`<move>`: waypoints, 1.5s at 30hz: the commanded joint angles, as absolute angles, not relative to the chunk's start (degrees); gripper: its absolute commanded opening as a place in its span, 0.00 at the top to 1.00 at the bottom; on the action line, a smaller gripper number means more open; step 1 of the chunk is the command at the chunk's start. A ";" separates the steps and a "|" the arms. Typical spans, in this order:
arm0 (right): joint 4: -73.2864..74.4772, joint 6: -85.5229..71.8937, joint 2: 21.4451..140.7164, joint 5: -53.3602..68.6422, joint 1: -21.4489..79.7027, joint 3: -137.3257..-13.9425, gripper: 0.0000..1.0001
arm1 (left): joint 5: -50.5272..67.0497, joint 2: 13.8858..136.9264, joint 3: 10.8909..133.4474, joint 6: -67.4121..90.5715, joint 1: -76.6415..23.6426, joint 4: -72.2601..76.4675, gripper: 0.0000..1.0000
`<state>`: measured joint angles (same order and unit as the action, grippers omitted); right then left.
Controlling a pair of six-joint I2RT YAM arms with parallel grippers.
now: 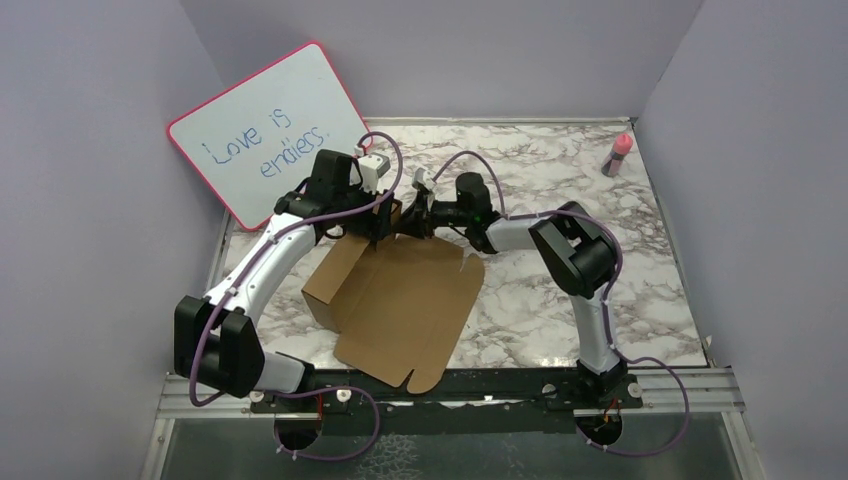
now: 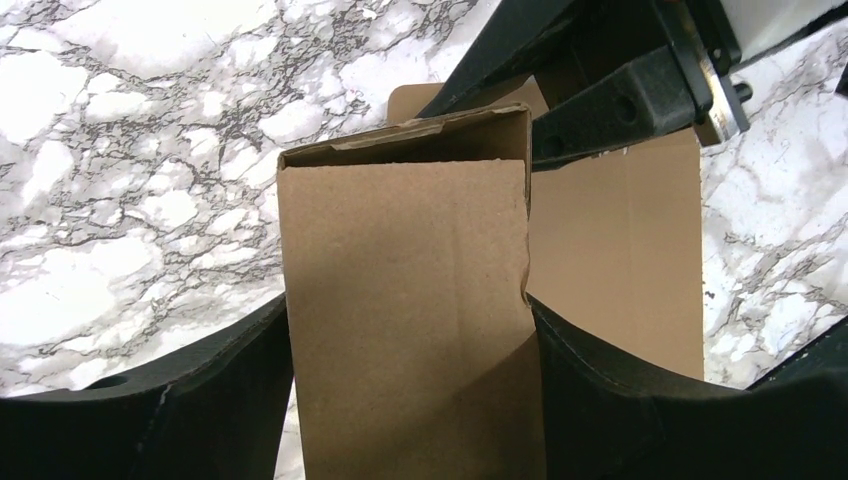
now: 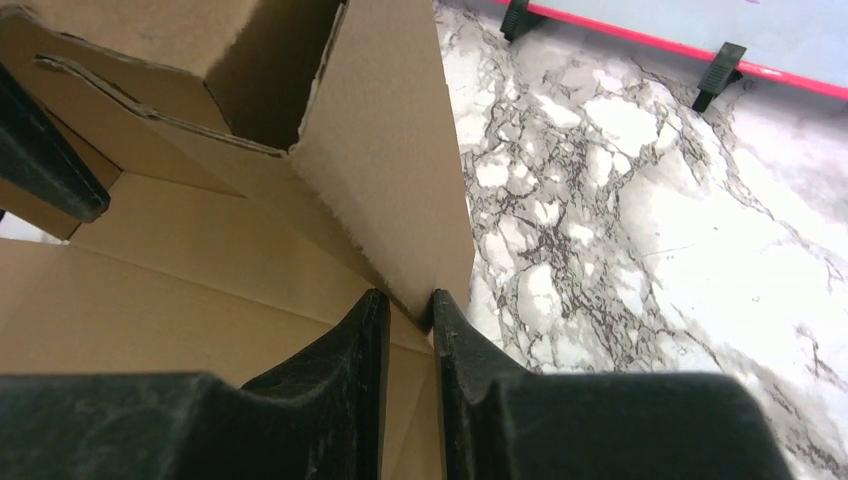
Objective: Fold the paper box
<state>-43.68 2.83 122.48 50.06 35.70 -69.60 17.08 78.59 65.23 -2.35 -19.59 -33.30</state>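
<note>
- Top view: shows the box (image 1: 410,300) mid-table, with base and near lid flap lying flat and the left wall stood up.
- Puts the left gripper (image 1: 383,218) and right gripper (image 1: 415,215) almost touching at the box's far edge, well away from both bases. Likely set there to bring 2 panels together at 1 corner.
- Left wrist: finds the left gripper (image 2: 410,330) spread wide, a folded wall filling the gap and seeming to touch both fingers. Reads as a wide hold on the box, probably to keep that wall upright.
- Catches black fingers, apparently the other arm's, just beyond the wall's top edge, above flat cardboard.
- Right wrist: finds the right gripper (image 3: 410,310) narrow, pinching the lower corner of a thin upright flap. Probably steering it toward the hollow wall at upper left, for tucking.
- Judged partway through: 1 wall up, lid flap not yet raised.
- Surface: a flat table (image 1: 560,290) in white marble pattern with grey veins, a dark rail along the near edge carrying the 2 bases.
- Room: plain lavender walls (image 1: 450,50) on 3 sides.
- Leaning at back left, a pink-framed whiteboard (image 1: 265,130) with blue handwriting, near the left arm but apart from the box.
- In the far right corner, a small pink-topped bottle (image 1: 620,153), well apart from everything else.
</note>
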 commanded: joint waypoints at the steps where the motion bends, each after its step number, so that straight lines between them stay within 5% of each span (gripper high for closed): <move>1: -55.26 0.59 121.61 42.30 38.37 -67.05 0.75 | 32.66 79.88 66.61 2.39 -21.01 -29.80 0.27; 12: -63.51 0.18 116.58 29.27 39.04 -59.20 0.75 | 35.95 83.78 68.68 4.54 -21.01 -29.58 0.25; 17: -66.10 -1.87 114.64 22.09 39.83 -55.95 0.87 | 34.93 84.29 69.28 5.15 -20.93 -29.61 0.23; 23: -65.27 -0.53 114.64 30.73 39.86 -57.16 0.74 | 34.46 84.50 70.93 4.06 -20.42 -30.76 0.21; 39: -67.52 3.08 115.89 20.25 39.82 -57.93 0.64 | 40.96 86.32 69.96 2.62 -20.46 -31.59 0.22; 45: -68.53 2.91 115.76 16.22 39.81 -56.52 0.79 | 41.10 86.40 69.87 3.15 -20.40 -31.62 0.21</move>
